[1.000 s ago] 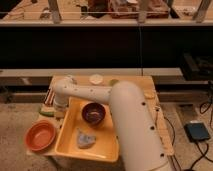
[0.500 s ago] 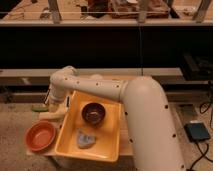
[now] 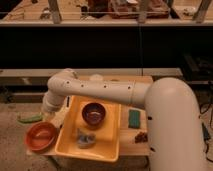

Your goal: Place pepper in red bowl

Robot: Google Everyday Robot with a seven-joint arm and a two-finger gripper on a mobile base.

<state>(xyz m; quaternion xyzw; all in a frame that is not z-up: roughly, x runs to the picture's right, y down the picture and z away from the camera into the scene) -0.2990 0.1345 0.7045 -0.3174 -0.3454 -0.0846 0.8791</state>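
Observation:
The pepper (image 3: 30, 119) is a small dark-green elongated thing held up in my gripper at the far left, just above the red bowl. The red bowl (image 3: 41, 136) is wide, shallow and orange-red, and sits at the front left corner beside the yellow tray. My white arm reaches from the lower right across the table, bends at the elbow and drops down on the left. My gripper (image 3: 49, 111) is at its lower end, holding the pepper and above the red bowl's far rim.
A yellow tray (image 3: 112, 145) holds a smaller dark maroon bowl (image 3: 93, 113) and a crumpled grey-blue thing (image 3: 85, 139). A teal block (image 3: 135, 119) and a small dark item (image 3: 141, 136) lie right of the tray. A white round item (image 3: 96, 77) sits at the table's back. A dark shelf runs behind.
My arm has swung further left and risen, with the gripper end holding the pepper and above the red bowl. The bowls and the tray have not moved.

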